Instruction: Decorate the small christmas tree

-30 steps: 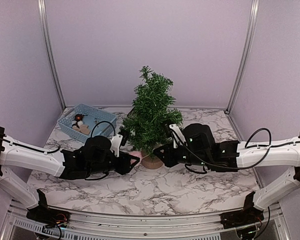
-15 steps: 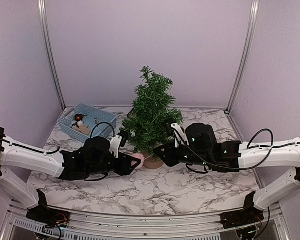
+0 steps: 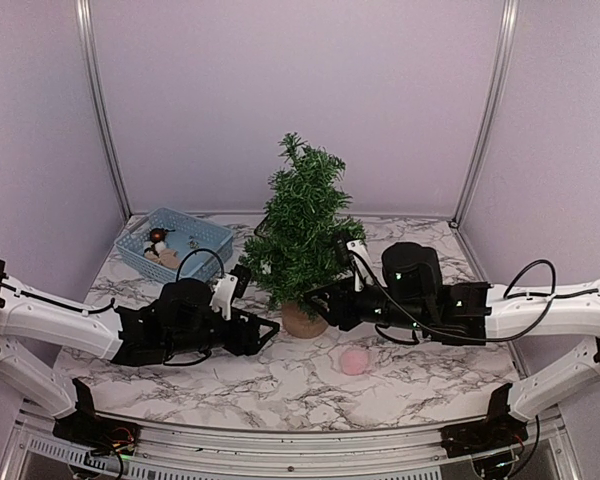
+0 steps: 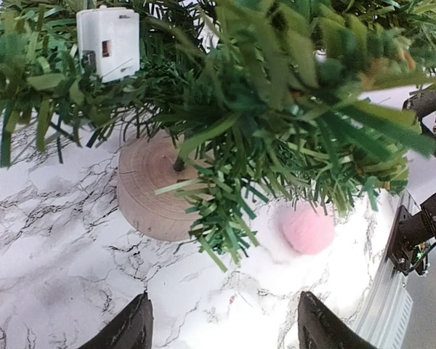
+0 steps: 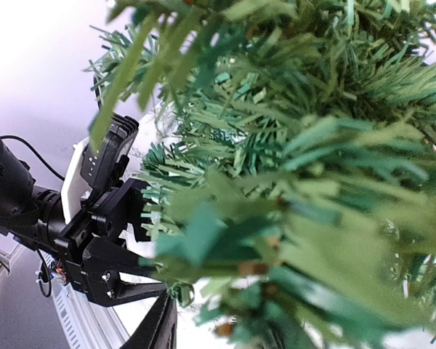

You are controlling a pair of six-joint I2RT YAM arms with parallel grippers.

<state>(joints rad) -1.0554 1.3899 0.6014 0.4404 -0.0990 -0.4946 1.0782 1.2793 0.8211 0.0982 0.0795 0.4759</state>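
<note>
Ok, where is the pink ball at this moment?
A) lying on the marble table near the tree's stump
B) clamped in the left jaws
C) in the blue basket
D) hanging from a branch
A: the pink ball lies loose on the marble table, just in front of the small christmas tree and beside its stump.

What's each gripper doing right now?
Left gripper: open, holding nothing.
Right gripper: cannot be told; the small christmas tree hides its fingers.
</note>
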